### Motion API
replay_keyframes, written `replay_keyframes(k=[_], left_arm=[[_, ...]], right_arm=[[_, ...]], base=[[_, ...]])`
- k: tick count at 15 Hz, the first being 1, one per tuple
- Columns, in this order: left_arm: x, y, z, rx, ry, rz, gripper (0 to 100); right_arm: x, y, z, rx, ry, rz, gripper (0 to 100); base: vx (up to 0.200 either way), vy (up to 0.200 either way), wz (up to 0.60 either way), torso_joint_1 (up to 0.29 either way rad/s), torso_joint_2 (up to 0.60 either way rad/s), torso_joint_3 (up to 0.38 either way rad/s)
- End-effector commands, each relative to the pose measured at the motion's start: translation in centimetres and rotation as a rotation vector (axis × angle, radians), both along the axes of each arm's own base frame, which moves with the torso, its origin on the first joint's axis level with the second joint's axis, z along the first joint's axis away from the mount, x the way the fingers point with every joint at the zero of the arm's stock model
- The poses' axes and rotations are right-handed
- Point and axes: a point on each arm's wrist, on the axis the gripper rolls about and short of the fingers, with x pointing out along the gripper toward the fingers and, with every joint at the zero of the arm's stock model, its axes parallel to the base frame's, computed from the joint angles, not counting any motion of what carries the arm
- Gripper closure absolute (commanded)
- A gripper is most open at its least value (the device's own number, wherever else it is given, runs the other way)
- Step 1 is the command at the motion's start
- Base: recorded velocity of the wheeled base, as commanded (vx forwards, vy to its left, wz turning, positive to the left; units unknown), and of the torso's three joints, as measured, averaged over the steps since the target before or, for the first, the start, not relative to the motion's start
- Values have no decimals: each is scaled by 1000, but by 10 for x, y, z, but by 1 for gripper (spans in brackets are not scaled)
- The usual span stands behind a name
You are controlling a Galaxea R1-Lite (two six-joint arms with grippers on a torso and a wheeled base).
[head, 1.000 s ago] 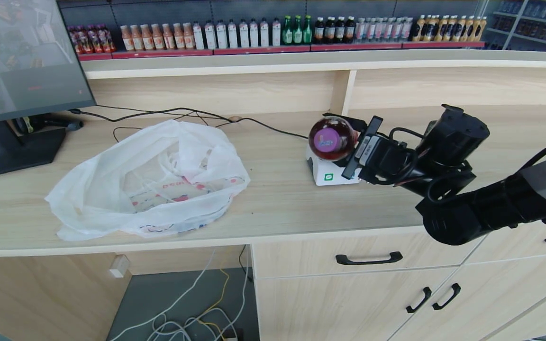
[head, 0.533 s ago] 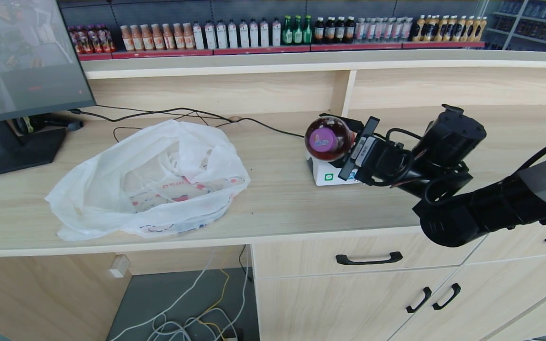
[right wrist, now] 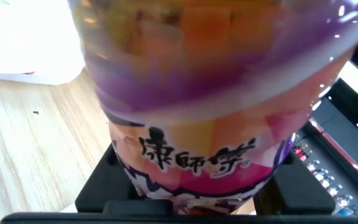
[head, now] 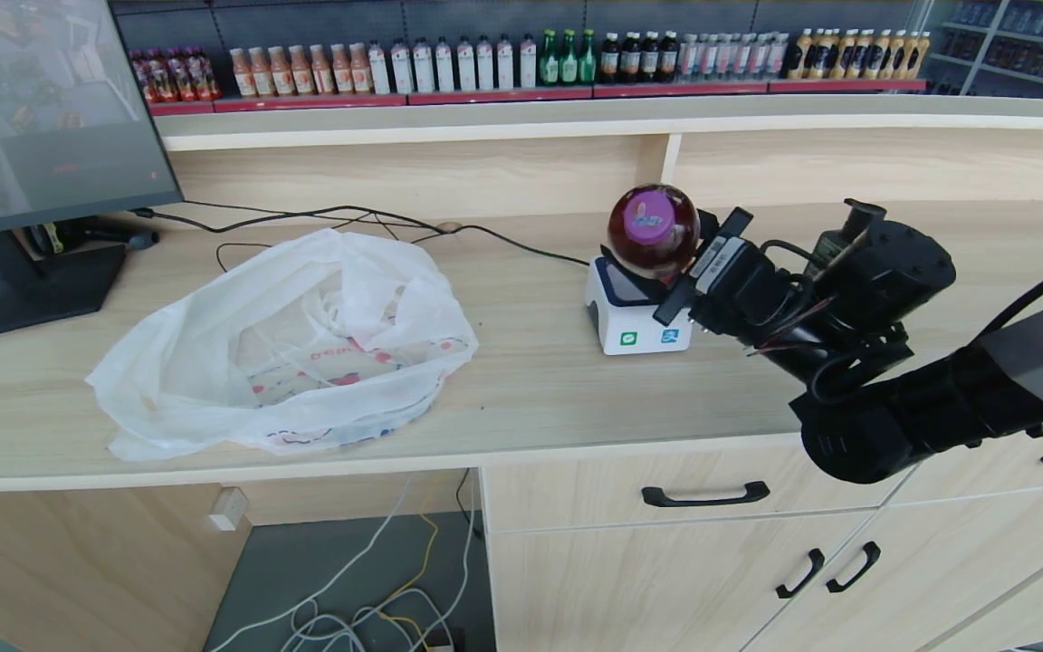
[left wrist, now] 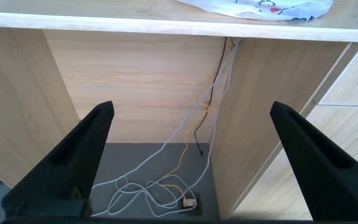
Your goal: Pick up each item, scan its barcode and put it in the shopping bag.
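1. Head view: the right jaws pinch the bottle (head: 654,230) just above the scanner (head: 637,317), its cap toward the camera; the bag (head: 291,349) lies on the bench (head: 531,389) well left of the scanner. Scanning looks to be the step in hand
2. Left wrist view: the left jaws are spread and empty, facing cables (left wrist: 166,180) under the bench
3. Right wrist view: the bottle (right wrist: 210,93) sits clamped, label close. Next, probably: carry it left of the scanner and release over the bag's mouth

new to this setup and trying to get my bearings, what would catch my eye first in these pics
The right gripper is clamped on a dark bottle, holding it just above the small white scanner on the wooden counter. To the robot's left on the same counter, a white shopping bag lies open. A dark monitor stands at the far left end.
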Motion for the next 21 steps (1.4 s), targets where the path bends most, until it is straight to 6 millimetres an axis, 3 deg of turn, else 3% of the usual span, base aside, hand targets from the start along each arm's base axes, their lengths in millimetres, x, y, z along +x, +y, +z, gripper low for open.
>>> replay_keyframes(k=[1, 6, 8, 11, 15, 18, 21], left_arm=[[0, 0, 0, 0, 0, 1, 0], [0, 0, 0, 0, 0, 1, 0], [0, 0, 0, 0, 2, 1, 0], [0, 0, 0, 0, 0, 1, 0], [0, 0, 0, 0, 0, 1, 0], [0, 0, 0, 0, 0, 1, 0], [0, 0, 0, 0, 0, 1, 0]], right_arm=[[-1, 0, 5, 23, -7, -5, 100], [-14, -6, 36, 252, 34, 11, 100], [-30, 1, 43, 414, 158, 49, 100], [-51, 1, 45, 578, 322, 119, 100], [-79, -17, 51, 803, 475, 146, 100], [-97, -26, 47, 840, 529, 149, 100], [-113, -41, 30, 828, 585, 81, 100]], base=[[0, 0, 0, 0, 0, 0], [0, 0, 0, 0, 0, 0], [0, 0, 0, 0, 0, 0], [0, 0, 0, 0, 0, 0], [0, 0, 0, 0, 0, 0], [0, 0, 0, 0, 0, 0], [0, 0, 0, 0, 0, 0]])
